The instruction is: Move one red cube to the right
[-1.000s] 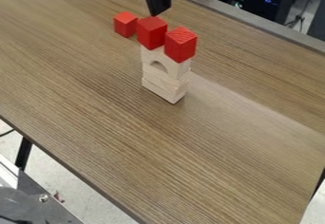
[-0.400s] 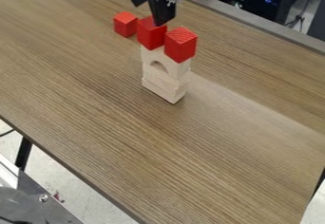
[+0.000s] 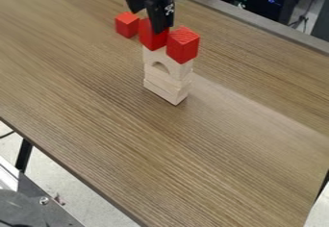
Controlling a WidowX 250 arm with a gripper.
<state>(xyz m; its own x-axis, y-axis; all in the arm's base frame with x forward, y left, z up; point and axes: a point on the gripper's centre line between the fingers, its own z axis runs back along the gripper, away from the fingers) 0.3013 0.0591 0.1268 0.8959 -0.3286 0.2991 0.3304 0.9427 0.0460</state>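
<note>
So the pincer (image 3: 147, 22) is spread, one finger in front of the middle red cube (image 3: 151, 39), probably to get a grip from above. That cube sits up on the pale block tower (image 3: 168, 81), beside the right-hand red cube (image 3: 183, 45), which is likely why it's coming from the top. My guess is the middle one's the target. Sloppy grip and the tower could topple, tbh.

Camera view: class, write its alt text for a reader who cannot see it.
A black robot claw hangs at the left red cube, which sits beside the right red cube atop a pale block tower on a brown table. Farther left is a third red cube.
</note>
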